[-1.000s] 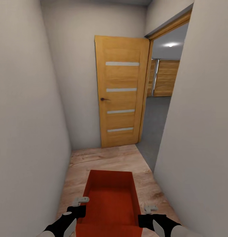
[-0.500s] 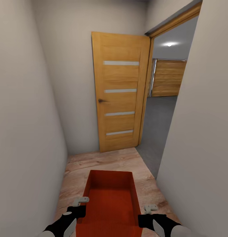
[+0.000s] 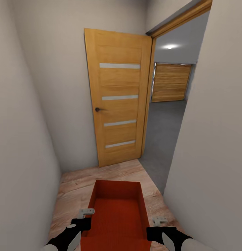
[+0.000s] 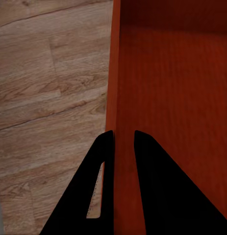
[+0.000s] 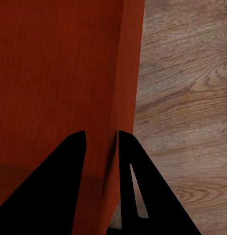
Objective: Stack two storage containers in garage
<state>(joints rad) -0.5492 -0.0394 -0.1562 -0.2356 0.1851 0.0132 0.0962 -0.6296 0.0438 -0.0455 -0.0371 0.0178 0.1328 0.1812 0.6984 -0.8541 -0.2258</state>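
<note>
1. At each long wall of the storage container (image 3: 117, 216): left gripper (image 4: 124, 142) clamped over the left wall, one finger inside, one outside; right gripper (image 5: 101, 139) the same on the right wall. Two-sided pinch probably keeps the bin level in transit.
2. Container rides low, dead ahead at 6 o'clock, over the wood plank floor (image 3: 110, 172).
3. Corridor is tight: left wall (image 3: 20, 139) at 9, right wall (image 3: 211, 146) at 3.
4. Open door (image 3: 117, 97) at 12; the doorway at 1 shows the grey garage floor (image 3: 163, 139). Judged exit: swing right, mind the jamb.

Orange-red storage container (image 3: 117, 212) – open-topped, level, above wood plank floor (image 3: 75, 188)
</note>
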